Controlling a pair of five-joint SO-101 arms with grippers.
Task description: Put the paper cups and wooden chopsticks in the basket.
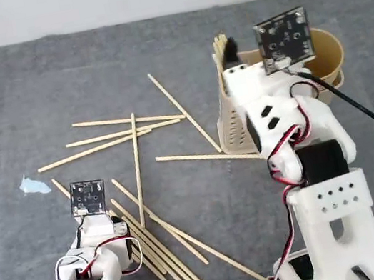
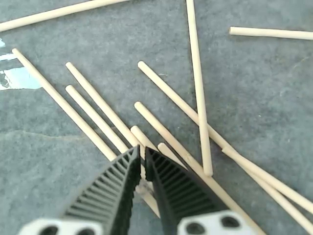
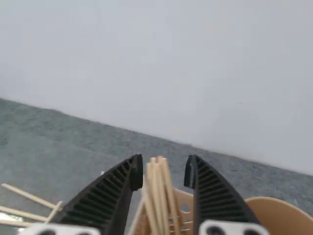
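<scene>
At lower left, the left gripper (image 2: pixel 142 152) is down on the grey mat (image 1: pixel 7 106). Its jaws are nearly pressed together, holding none of the scattered chopsticks (image 1: pixel 136 160), which are thin, pale sticks lying crisscrossed. Further right, a beige slotted basket (image 1: pixel 232 128) holds an upright bundle of chopsticks (image 3: pixel 157 196). The right gripper (image 3: pixel 164 169) straddles the bundle with its jaws spread. A tan paper cup (image 1: pixel 327 50) sits in the basket. Chopstick gathering looks to be midway.

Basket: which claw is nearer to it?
Right. The right claw is just above the basket, open around upright chopsticks. The left claw is far away, closed on nothing above the table.
</scene>
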